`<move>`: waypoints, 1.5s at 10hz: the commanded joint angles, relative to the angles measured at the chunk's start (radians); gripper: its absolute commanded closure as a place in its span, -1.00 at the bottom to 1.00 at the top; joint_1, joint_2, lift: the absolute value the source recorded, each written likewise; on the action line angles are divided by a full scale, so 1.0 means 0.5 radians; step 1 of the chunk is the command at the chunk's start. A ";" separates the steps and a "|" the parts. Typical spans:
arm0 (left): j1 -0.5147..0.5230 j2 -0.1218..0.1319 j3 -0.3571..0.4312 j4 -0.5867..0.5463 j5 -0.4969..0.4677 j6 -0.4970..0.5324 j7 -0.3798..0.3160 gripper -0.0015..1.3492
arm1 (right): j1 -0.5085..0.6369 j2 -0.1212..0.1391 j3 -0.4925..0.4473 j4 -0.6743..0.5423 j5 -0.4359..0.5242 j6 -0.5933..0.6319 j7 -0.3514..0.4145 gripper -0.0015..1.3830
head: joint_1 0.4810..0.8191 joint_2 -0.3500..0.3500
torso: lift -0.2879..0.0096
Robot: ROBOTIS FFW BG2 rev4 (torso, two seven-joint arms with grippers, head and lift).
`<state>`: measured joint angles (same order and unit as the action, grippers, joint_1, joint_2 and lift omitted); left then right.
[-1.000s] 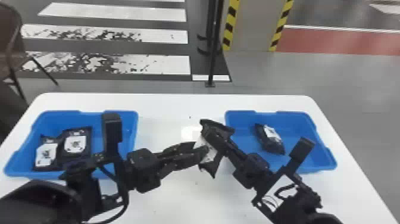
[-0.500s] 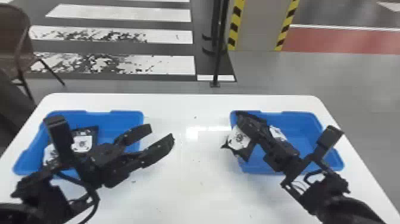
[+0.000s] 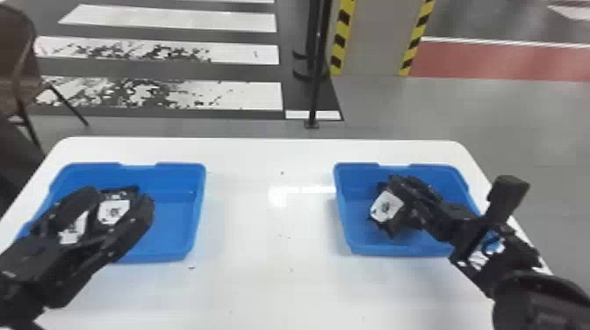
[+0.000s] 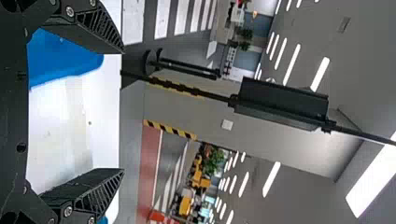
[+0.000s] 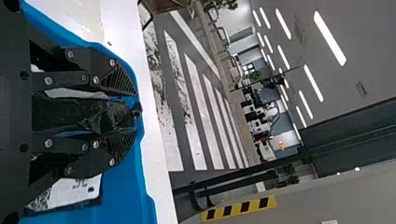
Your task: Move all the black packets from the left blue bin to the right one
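Third packet carried across to the right bin; left pincer back at the source

Item: one soft black packet with a white label [image 3: 386, 206], held between the closed-in fingers of the right black flat-fingered pincer [image 5: 135, 113]. We record it beside the near-left rim half a second ago, and now over the interior of the right blue plastic bin [image 3: 360, 219].

Item: one black packet, white label up [image 5: 70, 191], lying in that same bin.

Item: the left black flat-fingered pincer [image 3: 118, 198], fingers wide, empty. A second ago it met its partner mid-bench; it has since returned over the left blue plastic bin [image 3: 173, 224].

Items: two labelled black packets [image 3: 113, 211], lying in that bin beneath the fingers.

Support: one white, smooth-topped bench [image 3: 272, 272].

Assessment: handover complete, we judge; release is due on the right, a fresh grasp on the left.
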<state>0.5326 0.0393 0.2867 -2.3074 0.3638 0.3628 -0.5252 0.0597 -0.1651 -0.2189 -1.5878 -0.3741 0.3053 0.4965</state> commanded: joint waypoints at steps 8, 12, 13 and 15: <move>-0.275 0.090 0.208 0.229 -0.528 0.511 0.032 -0.79 | 0.852 0.195 0.111 -0.950 0.258 -0.272 -0.054 -0.82 | 0.27 0.27 | -0.01; -0.859 0.164 0.121 0.636 -0.815 0.860 0.087 -0.80 | 0.906 0.195 0.206 -0.955 0.170 -0.262 -0.017 -0.81 | 0.27 0.51 | -0.01; -0.977 0.170 0.097 0.720 -0.903 1.002 0.118 -0.80 | 0.906 0.198 0.222 -0.940 0.154 -0.257 -0.008 -0.81 | 0.27 0.58 | -0.01; -1.247 0.280 -0.155 1.029 -0.923 1.267 0.112 -0.79 | 0.906 0.198 0.238 -0.930 0.134 -0.238 -0.002 -0.81 | 0.27 0.65 | -0.01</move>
<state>-0.0479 0.1591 0.2589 -1.8408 -0.0991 0.9574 -0.4693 0.5132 -0.0659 -0.1020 -2.0560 -0.3024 0.1826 0.4950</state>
